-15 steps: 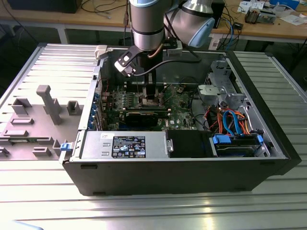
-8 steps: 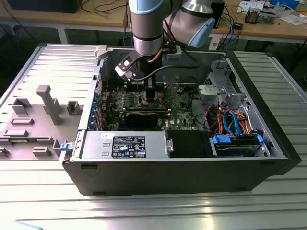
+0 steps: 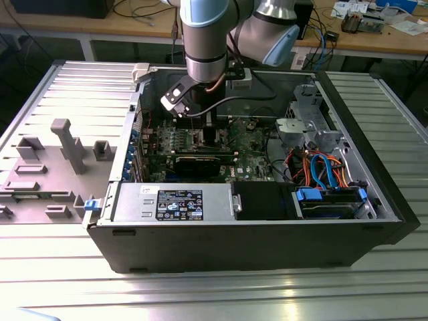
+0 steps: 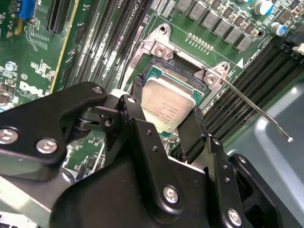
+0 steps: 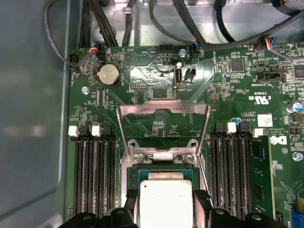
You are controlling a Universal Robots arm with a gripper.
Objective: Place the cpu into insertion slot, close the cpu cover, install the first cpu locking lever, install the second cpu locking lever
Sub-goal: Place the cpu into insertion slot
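Observation:
My gripper [image 4: 167, 102] [image 5: 165, 197] reaches down into the open computer case [image 3: 254, 247] over the green board. In both wrist views its two black fingers [image 4: 197, 123] press against opposite edges of the cpu [image 4: 168, 107] [image 5: 165, 202], a silver-topped square chip. The chip sits level in, or just above, the insertion slot [image 4: 183, 71] [image 5: 164, 167]; I cannot tell if it is fully seated. The cpu cover [image 5: 164, 108] stands swung open beyond the slot. One thin locking lever [image 4: 259, 111] sticks out free to the side.
Long black memory slots [image 5: 92, 175] [image 5: 232, 171] flank the socket on both sides. A silver-grey power supply with a label [image 3: 180, 204] and drive cables [image 3: 321, 170] fill the case's near side. A grey fixture plate [image 3: 60, 154] lies at the exterior view's left.

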